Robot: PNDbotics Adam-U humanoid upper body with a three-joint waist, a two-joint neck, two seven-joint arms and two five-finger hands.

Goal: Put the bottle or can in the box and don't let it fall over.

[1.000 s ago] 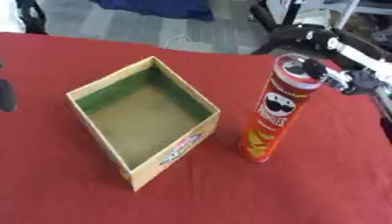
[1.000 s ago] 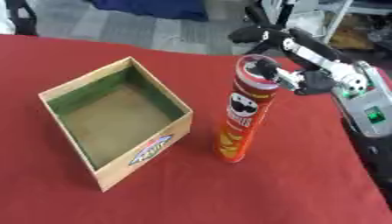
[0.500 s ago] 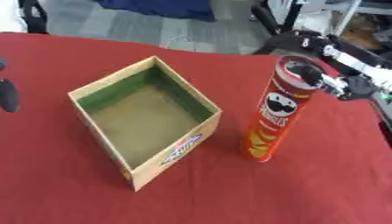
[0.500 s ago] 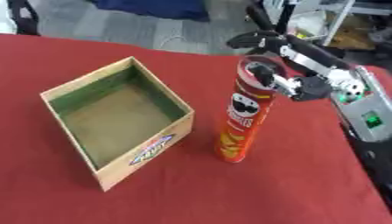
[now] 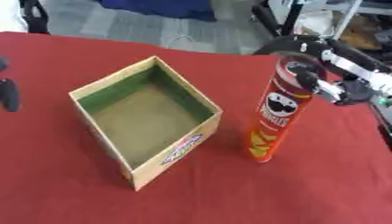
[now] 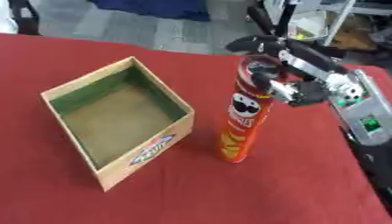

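**Right robot hand at the top of the can**

Now the tall red can (image 6: 243,118) stands upright, leaning slightly, on the red surface (image 5: 306,192), just beside the right wall of the open wooden box (image 5: 145,120) and not inside it. The right robot hand (image 6: 277,75) reaches in from the right, its fingers spread open about the can's upper end, a dark finger (image 6: 253,41) arching over the far side of the rim. The box sits askew with one corner toward the camera, its inside greenish, a printed label on its near right wall. The left robot hand (image 5: 9,92) shows only as a dark shape at the left edge; whether it is open I cannot tell.
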